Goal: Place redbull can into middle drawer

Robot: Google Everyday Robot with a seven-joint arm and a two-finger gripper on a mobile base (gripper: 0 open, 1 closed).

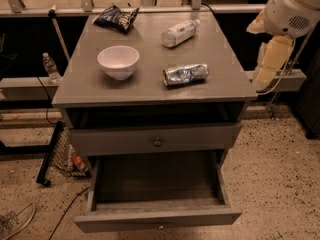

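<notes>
1. The redbull can [185, 74] lies on its side on the grey table [85, 86], near the front edge. It is to the left of the gripper [267, 66] and not touching it.
2. The gripper hangs off the right side of the table, out past the edge, pointing down. It holds nothing and touches nothing. I cannot tell if it is spread or closed up.
3. The middle drawer [157, 218] is pulled out. It sits low down, below the gripper and to its left. Its dark floor is bare.
4. Just above it is a closed drawer front [115, 140] with a round knob [157, 142].
5. A white bowl [118, 61] stands on the table, left of the can and farther from the gripper.
6. A clear plastic bottle [179, 33] lies on its side behind the can.
7. A dark snack bag [117, 18] lies at the back left of the table, far from the gripper.
8. A small bottle [50, 67] stands on a ledge left of the table.
</notes>
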